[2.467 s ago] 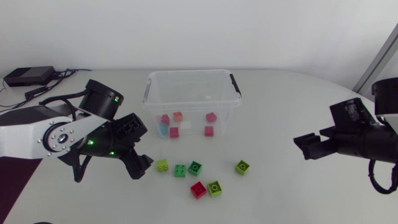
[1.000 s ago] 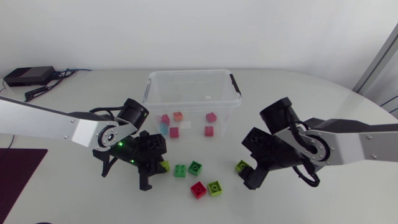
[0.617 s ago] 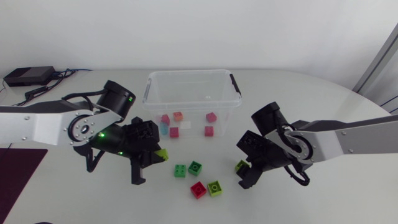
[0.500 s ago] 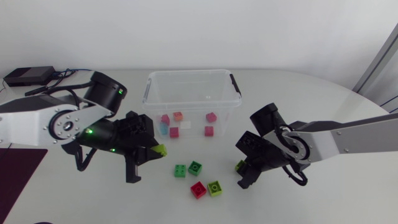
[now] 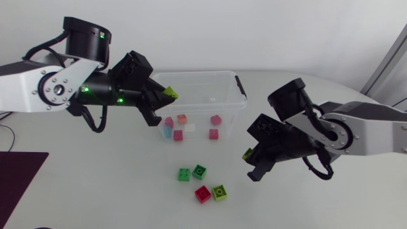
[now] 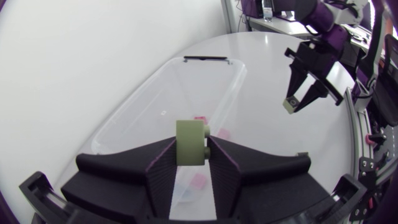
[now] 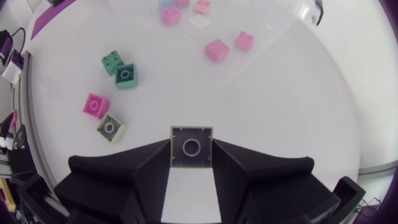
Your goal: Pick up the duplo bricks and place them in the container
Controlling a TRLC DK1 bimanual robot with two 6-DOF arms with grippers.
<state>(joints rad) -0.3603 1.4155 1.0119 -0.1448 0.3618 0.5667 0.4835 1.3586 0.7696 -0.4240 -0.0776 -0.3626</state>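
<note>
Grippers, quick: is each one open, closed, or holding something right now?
Left gripper: closed, holding a lime brick.
Right gripper: closed, holding a second lime brick.

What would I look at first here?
You'd spot the two black claws, each pinching a little lime brick. The left gripper holds its lime brick at the left end of the clear container. The right gripper holds the other lime brick off to the container's right. Four loose bricks lie on the table in front of it.
</note>
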